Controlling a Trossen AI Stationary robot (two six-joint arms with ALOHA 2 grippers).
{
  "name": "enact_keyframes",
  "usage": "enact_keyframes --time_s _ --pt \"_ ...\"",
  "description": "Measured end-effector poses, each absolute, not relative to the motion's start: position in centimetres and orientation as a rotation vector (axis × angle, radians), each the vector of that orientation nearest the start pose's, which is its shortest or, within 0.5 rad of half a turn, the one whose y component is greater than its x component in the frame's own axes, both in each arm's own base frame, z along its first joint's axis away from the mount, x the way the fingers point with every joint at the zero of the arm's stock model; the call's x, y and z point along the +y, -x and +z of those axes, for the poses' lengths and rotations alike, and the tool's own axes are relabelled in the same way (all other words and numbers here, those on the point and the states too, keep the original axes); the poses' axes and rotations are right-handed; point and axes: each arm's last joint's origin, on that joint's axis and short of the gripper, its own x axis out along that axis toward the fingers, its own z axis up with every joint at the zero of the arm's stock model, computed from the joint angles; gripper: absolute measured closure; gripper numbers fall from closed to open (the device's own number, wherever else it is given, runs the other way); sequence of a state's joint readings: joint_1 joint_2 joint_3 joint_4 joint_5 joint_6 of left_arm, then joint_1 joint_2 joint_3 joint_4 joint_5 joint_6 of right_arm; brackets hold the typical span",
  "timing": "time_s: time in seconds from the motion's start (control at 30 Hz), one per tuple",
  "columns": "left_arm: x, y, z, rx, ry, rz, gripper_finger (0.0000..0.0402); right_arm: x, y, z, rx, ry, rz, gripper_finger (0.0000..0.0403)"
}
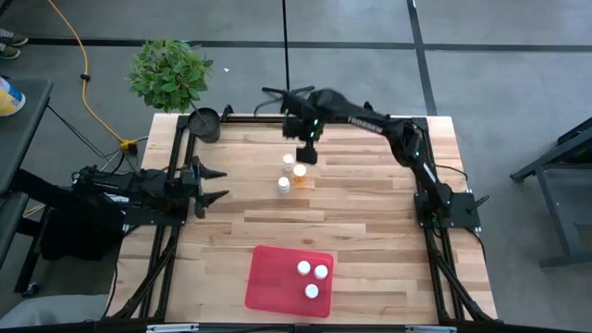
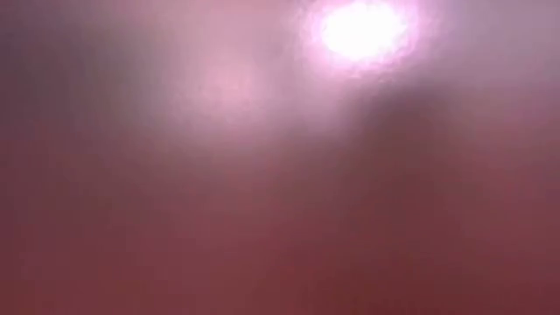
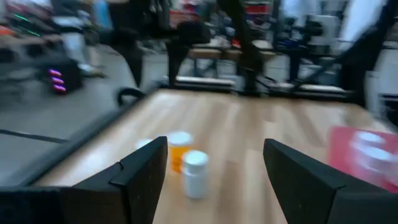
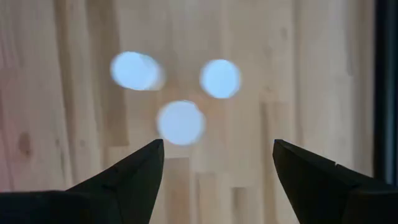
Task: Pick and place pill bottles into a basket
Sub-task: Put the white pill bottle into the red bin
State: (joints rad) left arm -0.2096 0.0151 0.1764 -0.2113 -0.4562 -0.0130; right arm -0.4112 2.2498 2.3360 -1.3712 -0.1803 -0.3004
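three bottles [image 1: 312, 278] stand inside the basket [image 1: 274, 277], white caps up, near the table's [image 1: 370, 213] front edge. three more bottles [image 1: 292, 172] cluster on the bare wood toward the back, close together; their caps show as pale blurred discs [image 4: 181, 122] in the right wrist view. no label on any of them can be read. the right gripper [image 1: 306, 151] hangs just behind that cluster, fingers apart and empty. the left gripper [image 1: 216, 185] is moving at the table's left edge, fingers also spread, holding nothing. white lettering on the right arm [image 1: 365, 120] is too small to read. the low view is a red-pink blur with one bright spot; nothing can be made out there. a pot [image 1: 204, 122] sits at the back left corner below a plant [image 1: 169, 72].
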Motion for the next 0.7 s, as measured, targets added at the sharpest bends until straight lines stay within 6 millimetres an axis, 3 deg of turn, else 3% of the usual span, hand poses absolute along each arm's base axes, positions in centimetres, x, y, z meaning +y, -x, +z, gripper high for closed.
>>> enact_keyframes --time_s 0.13,0.4,0.7 --pt "-0.1 -8.2 20.8 -0.009 -0.036 0.389 0.0103 -20.3 -40.1 29.7 1.235 -0.163 0.001 0.0112" --pt "0.2 -7.8 23.0 -0.191 -0.067 0.501 0.0103 -23.0 -38.1 29.6 1.237 -0.234 0.028 0.0112" --pt "0.3 -9.2 23.5 -0.188 -0.049 0.649 0.0103 -27.1 -35.7 28.1 1.179 -0.328 0.026 0.0112"
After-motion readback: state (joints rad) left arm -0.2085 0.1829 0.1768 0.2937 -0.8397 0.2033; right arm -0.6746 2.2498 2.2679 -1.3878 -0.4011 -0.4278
